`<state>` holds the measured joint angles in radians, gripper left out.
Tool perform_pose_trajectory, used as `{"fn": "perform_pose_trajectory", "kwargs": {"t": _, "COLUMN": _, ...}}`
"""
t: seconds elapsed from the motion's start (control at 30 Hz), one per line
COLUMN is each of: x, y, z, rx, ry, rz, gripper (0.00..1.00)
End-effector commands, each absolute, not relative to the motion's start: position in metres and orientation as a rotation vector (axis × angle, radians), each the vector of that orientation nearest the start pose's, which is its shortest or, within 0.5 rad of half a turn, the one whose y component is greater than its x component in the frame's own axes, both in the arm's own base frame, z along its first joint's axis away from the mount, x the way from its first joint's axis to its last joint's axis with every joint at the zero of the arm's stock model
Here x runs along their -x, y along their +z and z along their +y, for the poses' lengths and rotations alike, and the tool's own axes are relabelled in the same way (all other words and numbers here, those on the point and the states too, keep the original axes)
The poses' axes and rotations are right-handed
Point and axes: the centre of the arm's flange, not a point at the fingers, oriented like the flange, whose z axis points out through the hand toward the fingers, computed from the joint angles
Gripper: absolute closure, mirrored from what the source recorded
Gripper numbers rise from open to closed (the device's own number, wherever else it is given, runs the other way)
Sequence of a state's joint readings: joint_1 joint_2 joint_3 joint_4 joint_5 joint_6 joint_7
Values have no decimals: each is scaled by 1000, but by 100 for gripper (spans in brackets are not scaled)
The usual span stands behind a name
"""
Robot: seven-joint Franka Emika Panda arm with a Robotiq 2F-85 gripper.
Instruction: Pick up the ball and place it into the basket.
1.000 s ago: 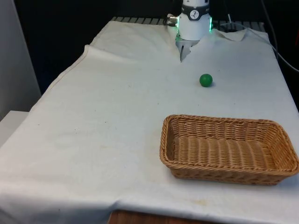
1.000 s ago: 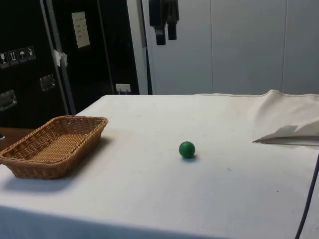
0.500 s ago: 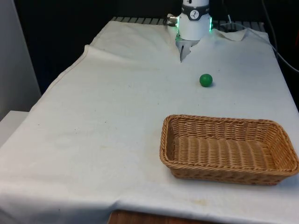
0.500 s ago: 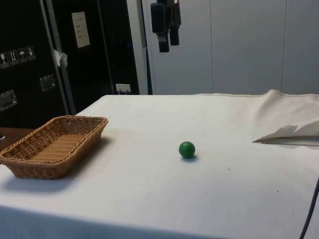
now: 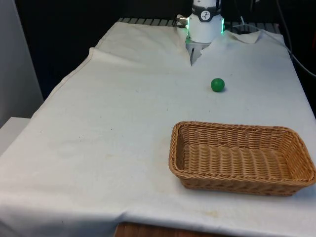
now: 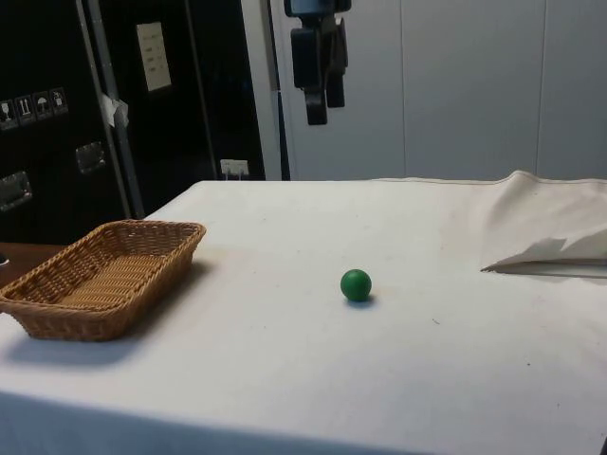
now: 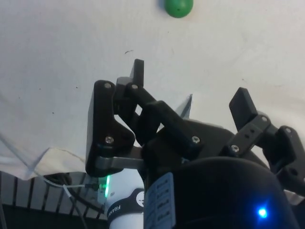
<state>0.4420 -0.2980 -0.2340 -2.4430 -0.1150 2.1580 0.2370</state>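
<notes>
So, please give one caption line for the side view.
Gripper hangs open, high above the green ball on the white cloth; the wicker basket waits empty.

front view looks down the cloth (image 5: 123,113) lengthwise from its near end. side view sits low at one long edge, facing across. wrist view looks down from high above. all three share the ball (image 5: 217,85); two share the basket (image 6: 100,275).
</notes>
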Motion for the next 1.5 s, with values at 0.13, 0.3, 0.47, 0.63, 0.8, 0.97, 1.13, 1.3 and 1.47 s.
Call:
{"fn": "perform_pose_trajectory", "kwargs": {"t": 0.13, "x": -434, "y": 404, "z": 92, "rx": 3165, "ry": -22, "rz": -62, "gripper": 0}}
{"fn": "perform_pose_trajectory", "kwargs": {"t": 0.3, "x": -431, "y": 391, "z": 97, "rx": 3167, "ry": -23, "rz": -61, "gripper": 0}}
{"fn": "perform_pose_trajectory", "kwargs": {"t": 0.47, "x": -427, "y": 370, "z": 103, "rx": 3166, "ry": -38, "rz": -55, "gripper": 0}}
{"fn": "perform_pose_trajectory", "kwargs": {"t": 0.63, "x": -425, "y": 354, "z": 109, "rx": 3165, "ry": -52, "rz": -52, "gripper": 0}}
{"fn": "perform_pose_trajectory", "kwargs": {"t": 0.8, "x": -424, "y": 343, "z": 110, "rx": 3171, "ry": -53, "rz": -57, "gripper": 0}}
{"fn": "perform_pose_trajectory", "kwargs": {"t": 0.97, "x": -421, "y": 320, "z": 113, "rx": 3163, "ry": -78, "rz": -49, "gripper": 0}}
{"fn": "perform_pose_trajectory", "kwargs": {"t": 1.13, "x": -419, "y": 304, "z": 112, "rx": 3161, "ry": -91, "rz": -51, "gripper": 0}}
{"fn": "perform_pose_trajectory", "kwargs": {"t": 1.3, "x": -417, "y": 286, "z": 106, "rx": 3160, "ry": -98, "rz": -48, "gripper": 0}}
{"fn": "perform_pose_trajectory", "kwargs": {"t": 1.47, "x": -415, "y": 269, "z": 99, "rx": 3159, "ry": -106, "rz": -46, "gripper": 0}}
